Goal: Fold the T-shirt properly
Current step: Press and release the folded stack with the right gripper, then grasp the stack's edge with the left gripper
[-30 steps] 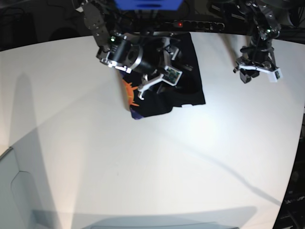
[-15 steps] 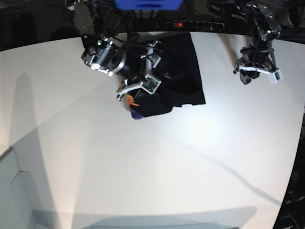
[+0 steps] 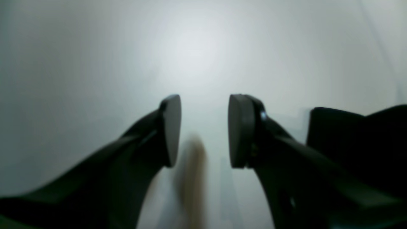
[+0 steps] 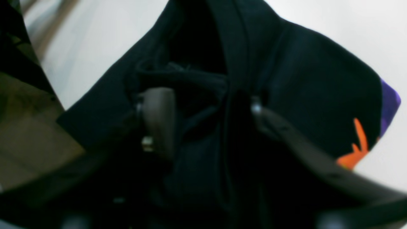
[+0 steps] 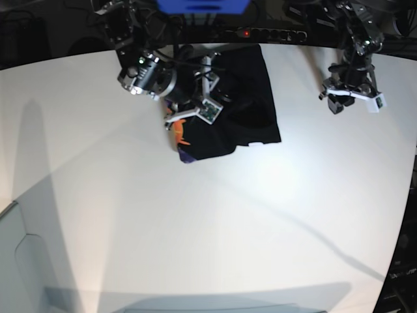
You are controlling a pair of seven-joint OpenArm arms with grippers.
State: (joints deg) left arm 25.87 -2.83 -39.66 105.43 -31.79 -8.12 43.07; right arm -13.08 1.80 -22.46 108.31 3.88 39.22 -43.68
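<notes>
I have the right gripper (image 4: pixel 203 121) part-closed above black cloth T-shirt (image 5: pixel 251 98) folds to lift an edge, while the left gripper (image 3: pixel 203 130) waits half-open, empty, over the white table (image 5: pixel 208 222).

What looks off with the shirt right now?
The T-shirt is a rumpled, uneven bundle at the table's far edge, and a corner with orange and purple print sticks out crookedly. The right pincer hovers above the bunched folds.
</notes>
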